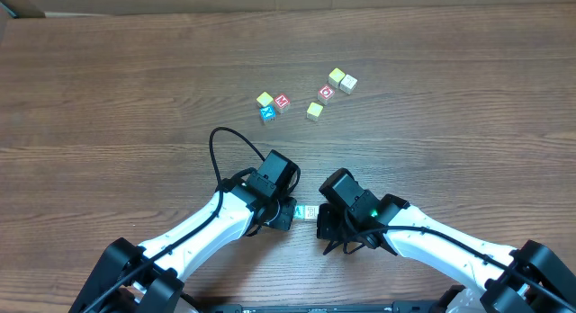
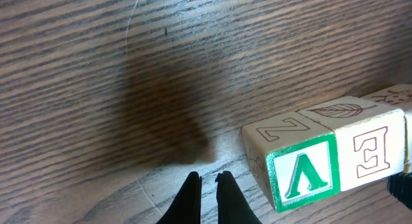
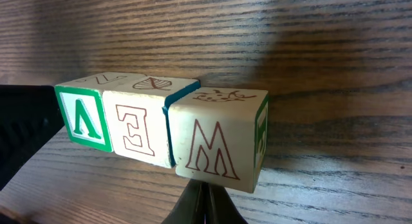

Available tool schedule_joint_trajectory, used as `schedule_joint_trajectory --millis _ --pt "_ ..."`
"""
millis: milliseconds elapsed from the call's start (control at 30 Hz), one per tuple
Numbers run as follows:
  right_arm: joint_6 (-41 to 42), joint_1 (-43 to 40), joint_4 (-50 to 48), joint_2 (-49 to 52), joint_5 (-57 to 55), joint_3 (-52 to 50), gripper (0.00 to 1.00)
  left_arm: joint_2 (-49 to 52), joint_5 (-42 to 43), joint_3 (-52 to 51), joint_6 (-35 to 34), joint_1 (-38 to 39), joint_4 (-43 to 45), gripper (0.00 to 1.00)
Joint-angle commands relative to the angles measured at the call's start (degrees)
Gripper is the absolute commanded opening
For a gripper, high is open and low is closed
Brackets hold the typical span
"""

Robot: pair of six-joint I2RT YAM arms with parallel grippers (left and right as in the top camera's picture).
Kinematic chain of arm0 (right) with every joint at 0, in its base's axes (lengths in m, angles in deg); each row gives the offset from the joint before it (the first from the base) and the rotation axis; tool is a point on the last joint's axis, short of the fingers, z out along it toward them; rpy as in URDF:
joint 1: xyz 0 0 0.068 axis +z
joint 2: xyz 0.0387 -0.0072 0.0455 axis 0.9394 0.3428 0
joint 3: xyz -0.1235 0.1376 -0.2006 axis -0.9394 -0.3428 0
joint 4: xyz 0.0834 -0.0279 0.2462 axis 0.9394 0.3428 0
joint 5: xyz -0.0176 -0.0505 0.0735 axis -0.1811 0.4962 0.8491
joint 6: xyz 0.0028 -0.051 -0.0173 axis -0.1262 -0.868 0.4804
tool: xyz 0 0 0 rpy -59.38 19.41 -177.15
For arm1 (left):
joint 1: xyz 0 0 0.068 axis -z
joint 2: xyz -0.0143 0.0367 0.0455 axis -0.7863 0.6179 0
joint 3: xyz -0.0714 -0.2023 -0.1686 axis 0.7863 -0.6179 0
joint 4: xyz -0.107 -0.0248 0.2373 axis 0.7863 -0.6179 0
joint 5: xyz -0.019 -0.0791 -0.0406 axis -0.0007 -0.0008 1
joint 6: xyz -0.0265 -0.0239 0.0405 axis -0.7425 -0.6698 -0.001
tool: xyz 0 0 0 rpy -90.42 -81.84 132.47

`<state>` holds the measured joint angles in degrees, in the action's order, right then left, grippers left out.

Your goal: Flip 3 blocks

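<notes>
- Overhead view: I see two of the three blocks (image 1: 306,210) in a short row on the wooden table (image 1: 135,79), lying between the tips of the two arms
- The left gripper (image 2: 207,185) is clenched, its black fingers (image 2: 190,195) drawn together with nothing between them
- In the left wrist view, those tips sit near the green-framed block (image 2: 302,176) but apart from it, with bare wood between
- The green-framed block carries a green letter on a white field; the middle block (image 2: 370,153) touches it and shows a red outlined E on the side and a leaf drawing on top
- The right gripper (image 3: 206,195) is also clenched and grasps nothing
- Its tips lie at the foot of the third block (image 3: 215,143); I cannot tell whether they touch it
- The third block shows a red outlined W or M, rests against the middle block, and stands slightly forward of the row
- All three blocks lie flat on the table, pale cream apart from two green-framed faces and a blue-edged side
- Farther up the table, well apart from the row, I see two loose groups: yellow-topped cubes (image 1: 314,110), red lettered cubes (image 1: 282,102) and a blue cube (image 1: 267,113)
</notes>
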<state>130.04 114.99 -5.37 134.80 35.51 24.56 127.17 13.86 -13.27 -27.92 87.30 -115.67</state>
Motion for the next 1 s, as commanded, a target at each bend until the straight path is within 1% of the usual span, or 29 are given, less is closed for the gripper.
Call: schedule_joint_trajectory --millis 0,467,600,733,867,967 --pt "0.2 -0.1 -0.5 -0.3 -1.0 1.0 0.04 0.4 0.5 -0.2 -1.0 -0.6 0.0 0.04" --pt "0.2 -0.1 -1.1 -0.3 -1.0 1.0 0.04 0.4 0.5 -0.2 -1.0 -0.6 0.0 0.04" --pt "-1.6 0.0 -1.5 -0.5 -0.1 1.1 0.04 0.4 0.5 -0.2 -1.0 -0.6 -0.1 0.04" --pt "-1.5 0.5 -1.3 -3.0 -0.6 1.1 0.04 0.4 0.5 -0.2 -1.0 -0.6 -0.7 0.04" --pt "-1.5 1.3 -1.0 -7.7 -0.8 1.1 0.04 0.4 0.5 -0.2 -1.0 -0.6 -1.1 0.04" --pt "-1.5 1.9 1.0 -11.5 -1.0 1.1 0.04 0.4 0.5 -0.2 -1.0 -0.6 -1.0 0.04"
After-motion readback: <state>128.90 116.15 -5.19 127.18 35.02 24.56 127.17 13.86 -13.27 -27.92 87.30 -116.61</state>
